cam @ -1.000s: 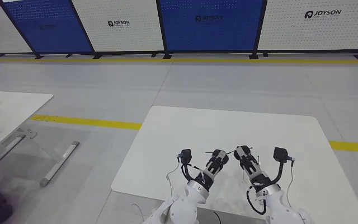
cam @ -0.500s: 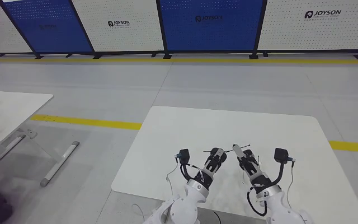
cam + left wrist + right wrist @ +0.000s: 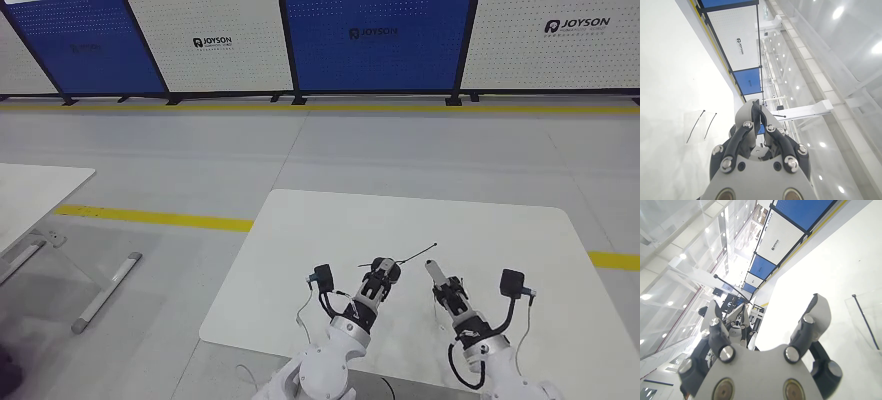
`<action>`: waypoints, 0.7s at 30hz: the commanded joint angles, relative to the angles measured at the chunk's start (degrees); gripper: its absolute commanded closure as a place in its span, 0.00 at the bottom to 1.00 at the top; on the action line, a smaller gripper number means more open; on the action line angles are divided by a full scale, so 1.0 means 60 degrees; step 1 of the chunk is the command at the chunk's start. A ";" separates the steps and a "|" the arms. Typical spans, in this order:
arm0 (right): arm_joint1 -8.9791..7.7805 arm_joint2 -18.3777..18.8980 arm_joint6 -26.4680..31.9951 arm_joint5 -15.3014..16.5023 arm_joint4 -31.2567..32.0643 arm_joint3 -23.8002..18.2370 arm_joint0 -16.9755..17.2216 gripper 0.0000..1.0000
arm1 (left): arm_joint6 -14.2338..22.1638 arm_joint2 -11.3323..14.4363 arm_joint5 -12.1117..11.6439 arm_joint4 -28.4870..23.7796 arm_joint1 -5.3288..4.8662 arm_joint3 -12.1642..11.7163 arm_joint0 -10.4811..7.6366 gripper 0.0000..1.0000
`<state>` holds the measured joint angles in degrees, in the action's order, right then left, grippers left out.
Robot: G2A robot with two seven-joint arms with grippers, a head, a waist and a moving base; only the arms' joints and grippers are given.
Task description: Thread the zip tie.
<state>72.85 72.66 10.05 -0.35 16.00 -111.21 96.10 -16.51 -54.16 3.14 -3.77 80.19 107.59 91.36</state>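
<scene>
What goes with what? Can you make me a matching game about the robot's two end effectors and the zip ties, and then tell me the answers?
Things:
1. left end effector
2. right end effector
3. gripped zip tie
4. two spare zip ties

States:
A. lying flat on a clear sheet on the white table
B. open, holding nothing
C. sticking out in the air above the table
D. shut on a zip tie

Right pairs: 1-D, 2-B, 3-C, 4-A.
</scene>
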 commanded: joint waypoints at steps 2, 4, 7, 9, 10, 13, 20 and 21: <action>-0.0051 0.0005 0.0034 0.0034 0.1203 0.0107 -0.0162 0.00 | 0.0043 0.0004 -0.0035 -0.0429 0.0029 0.0007 0.0005 1.00; -0.0097 0.0067 0.0229 0.0159 0.1848 0.0212 -0.0270 0.00 | 0.0105 -0.0001 -0.0036 -0.0668 0.0041 0.0035 0.0012 1.00; -0.0205 0.0117 0.1165 0.0526 0.2866 0.0361 -0.0396 0.00 | 0.0156 -0.0015 -0.0014 -0.0751 0.0042 0.0082 0.0038 1.00; -0.0246 0.0256 0.1465 0.0684 0.3000 0.0430 -0.0498 0.00 | 0.0153 -0.0014 -0.0016 -0.0748 0.0044 0.0103 0.0046 1.00; -0.0242 0.0293 0.1448 0.0704 0.2781 0.0460 -0.0496 0.00 | 0.0115 -0.0007 -0.0049 -0.0744 0.0049 0.0118 0.0049 1.00; -0.0242 0.0293 0.1448 0.0704 0.2781 0.0460 -0.0496 0.00 | 0.0115 -0.0007 -0.0049 -0.0744 0.0049 0.0118 0.0049 1.00; -0.0254 0.0302 0.1517 0.0728 0.2894 0.0582 -0.0535 0.00 | 0.0164 -0.0011 -0.0072 -0.0750 0.0049 0.0077 0.0035 1.00; -0.0272 0.0340 0.1525 0.0807 0.3145 0.0598 -0.0591 0.00 | 0.0177 -0.0011 -0.0080 -0.0752 0.0050 0.0063 0.0031 1.00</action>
<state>71.30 74.49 19.15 4.12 33.53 -107.78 92.85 -15.55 -54.21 2.73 -8.26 80.48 108.08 91.58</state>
